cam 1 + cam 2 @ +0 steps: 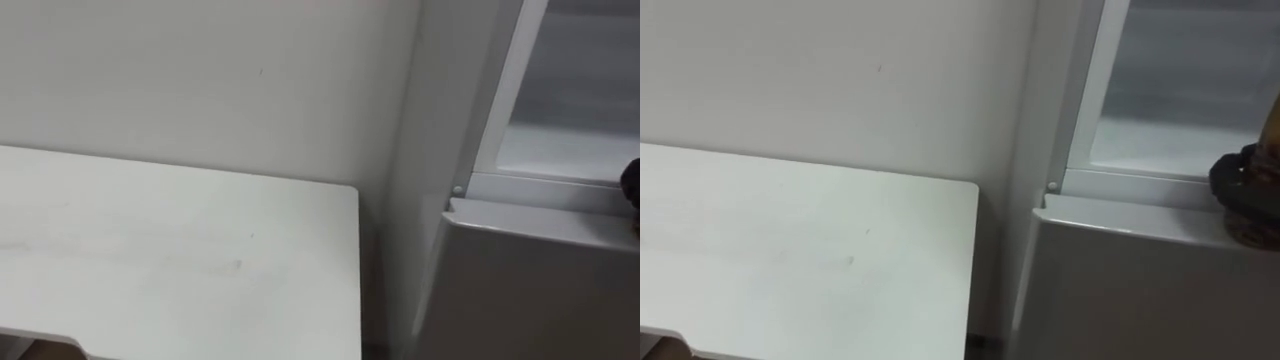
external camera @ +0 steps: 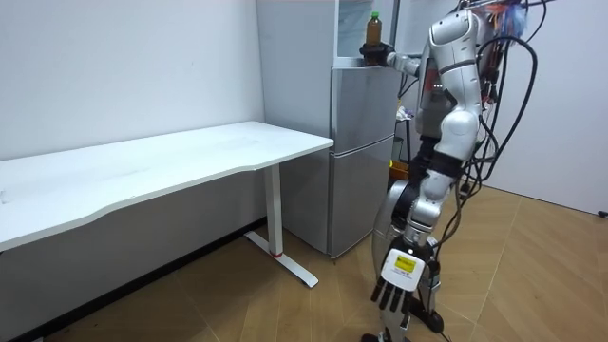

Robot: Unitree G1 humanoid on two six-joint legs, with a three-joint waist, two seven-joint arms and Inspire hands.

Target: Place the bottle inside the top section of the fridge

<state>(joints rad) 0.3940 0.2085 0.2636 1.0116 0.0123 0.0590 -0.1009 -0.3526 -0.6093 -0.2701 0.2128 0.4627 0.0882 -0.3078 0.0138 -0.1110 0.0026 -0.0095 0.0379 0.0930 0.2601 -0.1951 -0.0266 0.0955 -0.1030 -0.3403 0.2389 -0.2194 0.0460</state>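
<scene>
Pale walls and a wood floor surround the tall grey three-door fridge (image 2: pixel 362 142), which stands beside a long white desk (image 2: pixel 190 157). Standing before the fridge, the robot raises its right hand (image 1: pixel 1243 182) to the front edge of the open upper compartment, fingers wrapped round the upright brown bottle with a green cap (image 2: pixel 374 28). The room view adds the left hand (image 2: pixel 399 285), hanging low with fingers relaxed.

Counter (image 2: pixel 142 166): white top, smooth, matt; leg looks like white painted metal.
Fridge (image 2: pixel 361 142): grey doors, smooth, satin sheen.
Floor (image 2: pixel 532 275): wood parquet, light sheen.
Wall (image 2: pixel 123 66): painted, matt.
Bottle (image 2: pixel 374 30): transparent, plastic by its look.
Right hand (image 1: pixel 1243 190): black, matt.
</scene>
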